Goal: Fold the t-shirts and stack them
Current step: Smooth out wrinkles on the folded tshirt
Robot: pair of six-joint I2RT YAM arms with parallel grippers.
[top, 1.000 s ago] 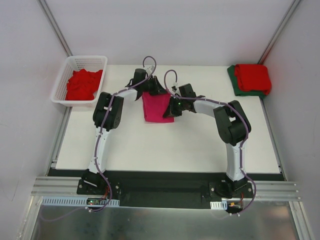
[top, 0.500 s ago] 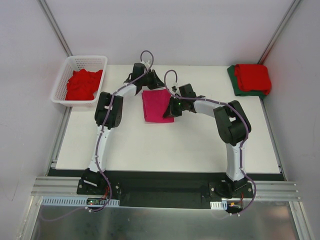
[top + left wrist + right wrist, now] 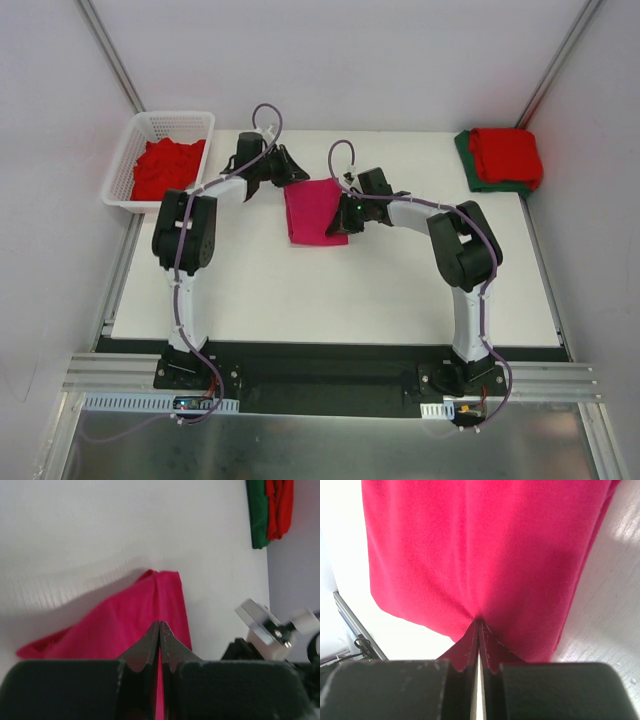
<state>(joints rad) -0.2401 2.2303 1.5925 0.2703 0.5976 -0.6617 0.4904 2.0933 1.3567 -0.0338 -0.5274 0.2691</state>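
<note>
Slim white tube arms (image 3: pixel 181 300) with bulky black joint housings (image 3: pixel 183 232) carry looping lilac cables (image 3: pixel 332 160). The left gripper (image 3: pixel 159 624) and right gripper (image 3: pixel 479 622) have matte black wedge fingers (image 3: pixel 464 654).

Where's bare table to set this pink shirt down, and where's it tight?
Free: the wide strip of table between the magenta t-shirt and the near edge; also the far stretch toward the folded stack. Crowded: around the shirt, pinched by right gripper.

The dark green t-shirt (image 3: pixel 467 165) at the bench's (image 3: pixel 250 290) far right corner lies mostly hidden under a red t-shirt (image 3: pixel 506 155). The basket's (image 3: pixel 118 175) red heap (image 3: pixel 165 168) cannot be counted. The magenta t-shirt (image 3: pixel 485 545) overruns the right wrist view's top edge.
</note>
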